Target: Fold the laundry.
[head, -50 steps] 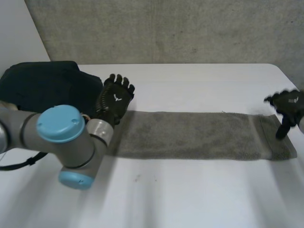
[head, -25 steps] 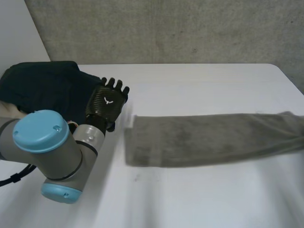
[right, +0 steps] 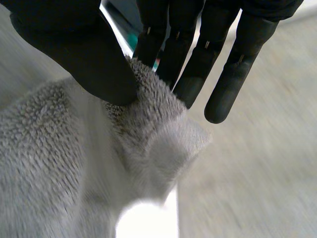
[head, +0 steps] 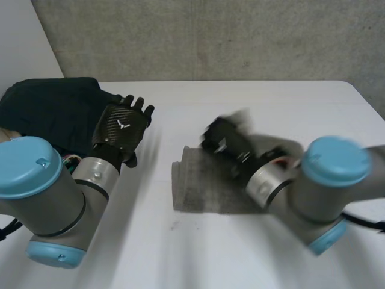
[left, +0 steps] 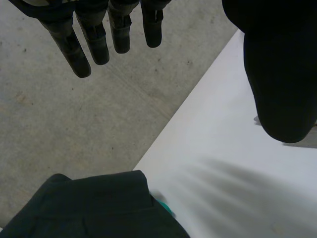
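— Do we find any writing, number or label we can read?

— We find none. The nearest is a small white mark [head: 122,125] on the back of the left hand [head: 115,137], just behind its fingers, and we cannot make it out as letters.

Table [head: 252,102]: white and smooth, with a bare surface along the far edge and the near edge.
Grey towel [head: 201,189]: lies near the table's middle; its left end is flat on the surface, and the right part is partly covered.
Dark cloth pile [head: 54,111]: rests on the far left corner, well apart from the grey towel.
Teal bit [left: 166,206]: shows at the pile's edge, on the table; I cannot tell what it is.
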